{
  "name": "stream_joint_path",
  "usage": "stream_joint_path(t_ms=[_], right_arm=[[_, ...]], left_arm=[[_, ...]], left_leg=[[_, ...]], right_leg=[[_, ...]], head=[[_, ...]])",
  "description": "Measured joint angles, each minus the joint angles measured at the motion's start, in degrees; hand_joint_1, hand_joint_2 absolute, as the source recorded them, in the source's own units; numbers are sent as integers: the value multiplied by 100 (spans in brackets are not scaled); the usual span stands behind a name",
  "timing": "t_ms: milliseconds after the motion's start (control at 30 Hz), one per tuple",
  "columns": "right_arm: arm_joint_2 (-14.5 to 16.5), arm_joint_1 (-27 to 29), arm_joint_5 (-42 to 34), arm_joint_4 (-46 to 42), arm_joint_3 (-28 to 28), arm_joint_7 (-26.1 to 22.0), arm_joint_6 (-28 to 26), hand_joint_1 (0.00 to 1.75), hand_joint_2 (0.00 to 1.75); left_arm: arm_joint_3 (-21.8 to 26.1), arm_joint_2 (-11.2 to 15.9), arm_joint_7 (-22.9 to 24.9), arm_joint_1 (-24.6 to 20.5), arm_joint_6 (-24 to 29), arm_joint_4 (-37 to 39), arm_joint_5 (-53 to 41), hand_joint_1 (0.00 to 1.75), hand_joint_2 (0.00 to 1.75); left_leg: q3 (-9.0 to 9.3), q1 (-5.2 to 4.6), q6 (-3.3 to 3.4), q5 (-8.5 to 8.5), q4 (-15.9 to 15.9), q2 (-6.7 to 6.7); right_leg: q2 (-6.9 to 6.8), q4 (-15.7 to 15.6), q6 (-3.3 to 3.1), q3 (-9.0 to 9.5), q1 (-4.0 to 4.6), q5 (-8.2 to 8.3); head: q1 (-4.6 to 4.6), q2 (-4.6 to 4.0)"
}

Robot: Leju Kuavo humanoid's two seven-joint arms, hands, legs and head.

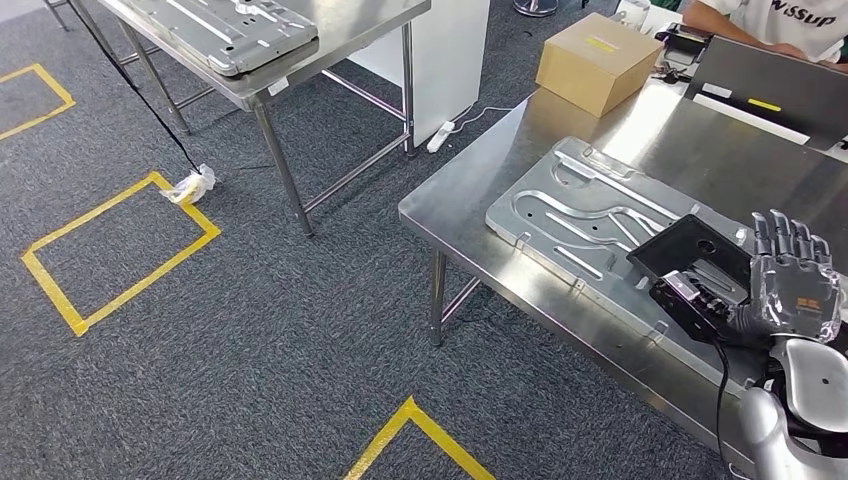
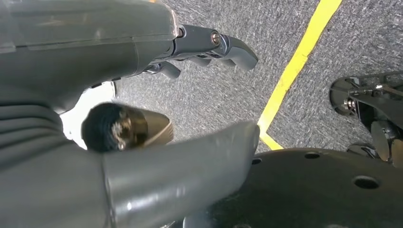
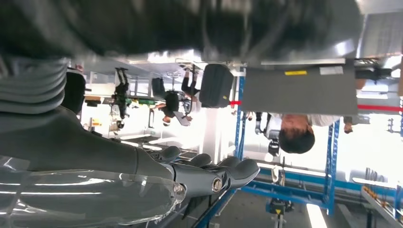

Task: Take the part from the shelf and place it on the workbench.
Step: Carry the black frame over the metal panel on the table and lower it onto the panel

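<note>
Right hand: the right hand (image 1: 790,285) is hovering over the near right part of the workbench (image 1: 700,150), fingers (image 3: 228,172) stretched out side by side and pointing away from the robot, with nothing between them.
Black tray: a flat black tray (image 1: 692,250) is lying tilted just beside the right hand, resting on the right end of the part; whether the hand is touching it I cannot tell.
Part: the part (image 1: 590,225), a ribbed silver metal panel, is lying flat on the workbench along its near edge, running from near the front left corner toward the right hand.
Left hand: the left hand (image 2: 142,95) is hanging over the grey carpet (image 1: 250,330) beside a yellow tape line (image 2: 299,57), fingers loosely curved and apart, gripping nothing.
Cardboard box: a closed cardboard box (image 1: 598,62) is sitting at the far left corner of the workbench.
Laptop: a grey laptop (image 1: 770,90) is standing open at the far edge, with a person (image 1: 780,25) in a white shirt sitting behind it.
Second table: a second steel table (image 1: 330,40) is standing well apart to the far left, carrying another silver panel (image 1: 225,30).
</note>
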Motion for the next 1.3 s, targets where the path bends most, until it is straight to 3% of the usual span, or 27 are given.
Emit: stream_joint_path(t_ms=[200,300,467,600,733,800,900,933,967,1000,1067,1100,1167,1233,1300], right_arm=[[27,14,-18,-117,23,-46,-19,0,0],[54,64,-112,-270,91,-310,-120,0,0],[164,301,-125,-1033,714,-760,-278,0,0],[190,385,-443,-1604,1520,-1010,-271,0,175],[182,387,-721,-2058,2354,-1250,-242,0,175],[164,376,-743,-2228,2642,-1272,-234,0,175],[125,364,-781,-2334,2886,-1263,-225,0,175],[116,366,-800,-2345,2945,-1271,-229,0,175],[106,368,-817,-2357,3001,-1298,-243,0,175],[97,368,-833,-2375,3058,-1342,-268,0,175],[72,365,-851,-2440,3198,-1447,-345,0,175],[62,358,-864,-2480,3295,-1480,-380,0,175],[38,337,-935,-2550,3543,-1480,-415,0,175],[18,310,-1081,-2582,3790,-1423,-397,0,175],[16,317,-1287,-2576,3970,-1357,-343,0,175]], left_arm=[[0,-3,-1,3,0,0,1,0,0],[0,-11,-1,3,13,0,10,0,0],[0,-43,46,1,73,0,39,0,0],[0,-62,51,2,124,0,55,0,0],[0,-69,55,5,135,-1,62,0,0],[0,-81,54,3,134,-3,62,0,0],[0,-89,51,9,134,-4,62,0,0],[-1,-89,52,14,134,-4,62,0,0],[-1,-89,56,18,135,-4,59,0,0],[-1,-90,62,19,136,-6,54,0,0],[0,-92,78,15,136,-19,41,0,0],[-1,-91,83,11,136,-27,35,0,0],[-2,-85,86,8,144,-38,25,0,0],[-3,-83,94,14,157,-47,15,0,0],[-5,-81,115,22,172,-62,7,0,0]], left_leg=[[-4,0,5,-4,1,0],[-5,-1,7,-5,1,0],[-5,-1,7,-9,0,0],[-14,-13,32,-26,27,-2],[8,2,103,-1,-18,-6],[77,50,145,86,-156,1],[100,70,170,138,-212,-3],[93,71,165,134,-202,-22],[86,74,155,128,-185,-50],[78,83,138,117,-158,-85],[52,113,72,74,-67,-164],[28,119,27,45,-4,-207],[-19,117,-59,18,67,-275],[-35,126,-130,21,68,-311],[-96,146,-176,-99,220,-310]], right_leg=[[-1,-11,1,3,-1,0],[-1,-12,1,3,-1,0],[0,-13,3,2,2,-4],[-1,-21,20,5,-17,-5],[-14,-55,62,29,-22,11],[-7,90,91,-19,-2,-121],[22,1041,134,-435,-14,-644],[25,1323,155,-562,-27,-740],[25,1419,175,-602,-45,-728],[26,1292,196,-531,-65,-611],[77,592,230,-152,-110,-283],[119,281,216,9,-108,-185],[161,60,127,114,-76,-179],[114,74,10,98,-50,-168],[58,55,-90,105,-53,-155]], head=[[1,0],[1,0],[1,0],[-1,0],[-2,0],[4,0],[9,0],[9,0],[8,0],[8,0],[10,0],[13,0],[12,0],[9,0],[3,0]])
